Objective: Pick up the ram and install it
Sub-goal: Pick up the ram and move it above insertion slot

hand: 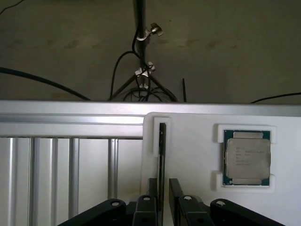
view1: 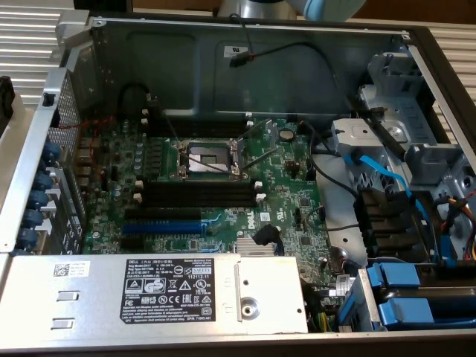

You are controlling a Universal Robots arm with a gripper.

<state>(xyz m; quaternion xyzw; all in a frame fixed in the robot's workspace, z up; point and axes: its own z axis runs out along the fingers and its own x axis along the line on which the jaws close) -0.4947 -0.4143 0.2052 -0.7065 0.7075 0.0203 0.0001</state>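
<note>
Where the ram (hand: 162, 146) stands edgewise, the end effector (hand: 163, 182) straddles it.

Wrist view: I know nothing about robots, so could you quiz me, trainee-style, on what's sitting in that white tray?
1. True or false: the ram stands on edge in a slot of the white tray.
2. What lies in the tray's other recess? A) a processor chip B) a fan C) a screwdriver
3. Fill in: the open fingers stand on ___ sides of the ram.

Key: 1 true; 2 A; 3 both.
</note>
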